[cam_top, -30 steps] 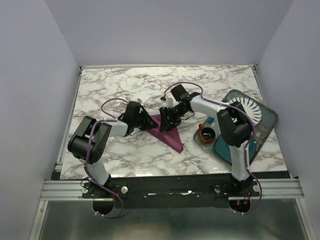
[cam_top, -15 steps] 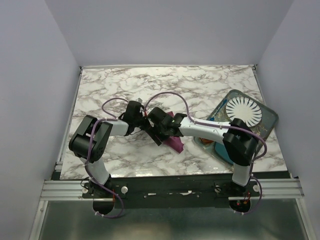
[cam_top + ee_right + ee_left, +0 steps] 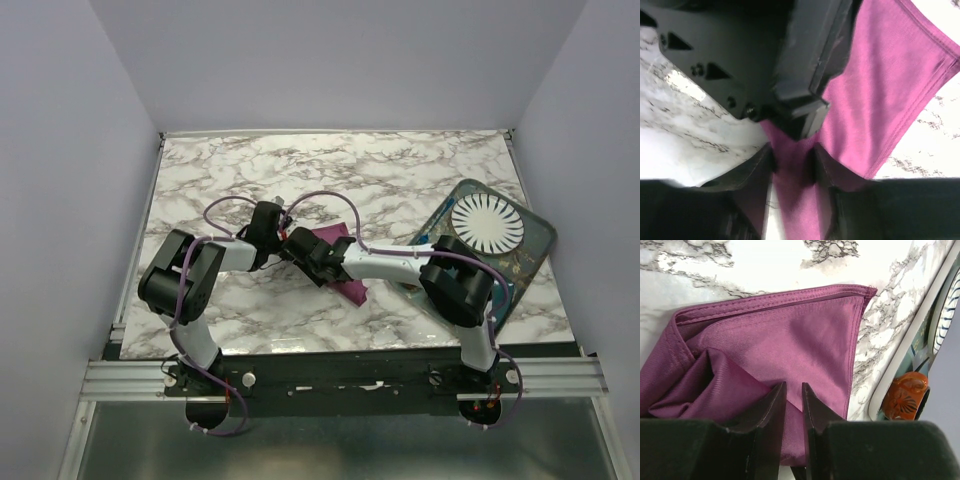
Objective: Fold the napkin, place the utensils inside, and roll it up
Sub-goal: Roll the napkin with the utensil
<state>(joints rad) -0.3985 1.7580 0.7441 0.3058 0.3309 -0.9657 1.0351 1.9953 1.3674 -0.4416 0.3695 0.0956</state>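
The napkin (image 3: pixel 352 290) lies folded on the marble worktop (image 3: pixel 250 170), near the middle and just left of the teal tray (image 3: pixel 535 252). A raised fold is pinched between the nearly closed fingers of the left hand (image 3: pixel 794 390). Close beside it, a narrow band of the same cloth lies between the 2 closing fingers of the right hand (image 3: pixel 791 155). An orange cup (image 3: pixel 904 396) is seen just inside the tray's edge.

My overhead view is bright and even, soft shadows on the white grey-veined marble counter (image 3: pixel 420 165); my right wrist view is blurred up close
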